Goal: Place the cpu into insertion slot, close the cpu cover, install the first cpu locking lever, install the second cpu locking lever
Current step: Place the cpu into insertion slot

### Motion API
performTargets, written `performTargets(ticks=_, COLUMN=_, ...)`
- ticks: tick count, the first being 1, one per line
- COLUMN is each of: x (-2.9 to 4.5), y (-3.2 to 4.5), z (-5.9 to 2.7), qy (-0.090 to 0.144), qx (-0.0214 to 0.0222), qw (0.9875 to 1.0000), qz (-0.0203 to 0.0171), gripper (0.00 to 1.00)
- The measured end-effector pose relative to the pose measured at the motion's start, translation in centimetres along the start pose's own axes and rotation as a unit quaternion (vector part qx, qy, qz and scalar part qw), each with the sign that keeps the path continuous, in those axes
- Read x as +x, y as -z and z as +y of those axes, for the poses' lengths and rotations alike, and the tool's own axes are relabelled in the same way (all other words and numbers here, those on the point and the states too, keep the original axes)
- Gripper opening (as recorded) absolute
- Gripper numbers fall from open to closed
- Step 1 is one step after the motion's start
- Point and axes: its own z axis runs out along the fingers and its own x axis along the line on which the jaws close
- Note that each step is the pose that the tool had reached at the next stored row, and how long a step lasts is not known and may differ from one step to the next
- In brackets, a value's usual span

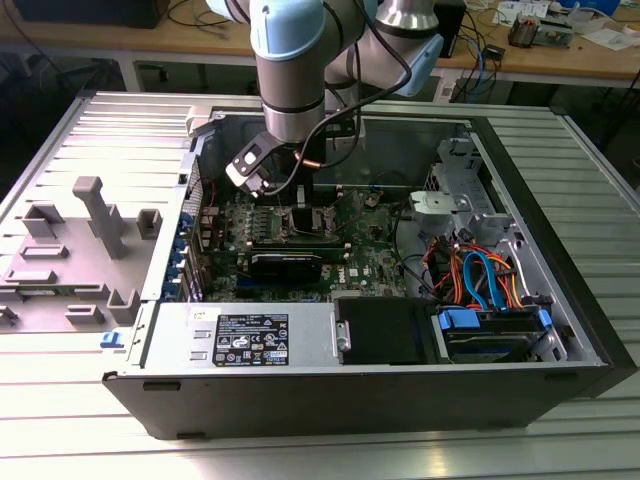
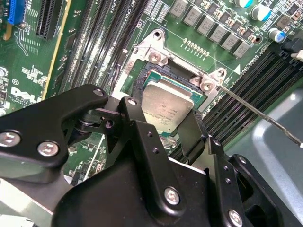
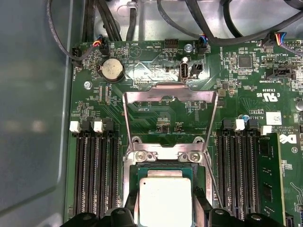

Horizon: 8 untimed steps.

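Nearest in the exterior view, inside the open black computer case (image 1: pixel 330 395), lies a silver sheet-metal power supply box (image 1: pixel 240 335). At the exterior view's right of it sits a matt black drive cage (image 1: pixel 385 330). Farther in lies the green motherboard (image 1: pixel 365 255), flat and crowded with small parts. The black gripper (image 1: pixel 298 205) of the pale blue arm (image 1: pixel 290 60) hangs over the board's middle.

In both wrist views the cpu (image 3: pixel 165 201), a small flat square chip with a dull grey metal top, lies level inside the insertion slot (image 3: pixel 163 152), a square socket with a silver rim. The gripper is close around the chip, but I cannot tell whether it clenches the chip or is loose from it.

Just beyond, the cpu cover (image 3: pixel 137 97), a thin silver frame plate with a large square cut-out, stands raised open on its hinge. A thin steel wire lever (image 2: pixel 255 111) runs beside the socket. Long black ribbed memory slots (image 3: pixel 90 175) flank the socket, and a round shiny coin battery (image 3: pixel 111 70) sits farther away.
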Motion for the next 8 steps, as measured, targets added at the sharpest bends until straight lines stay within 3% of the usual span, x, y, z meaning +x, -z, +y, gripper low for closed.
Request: performTargets(ticks=8, x=0.0, y=0.01, z=0.0, qy=-0.001, qx=-0.0001, qw=1.0, qz=-0.0001, gripper=0.54)
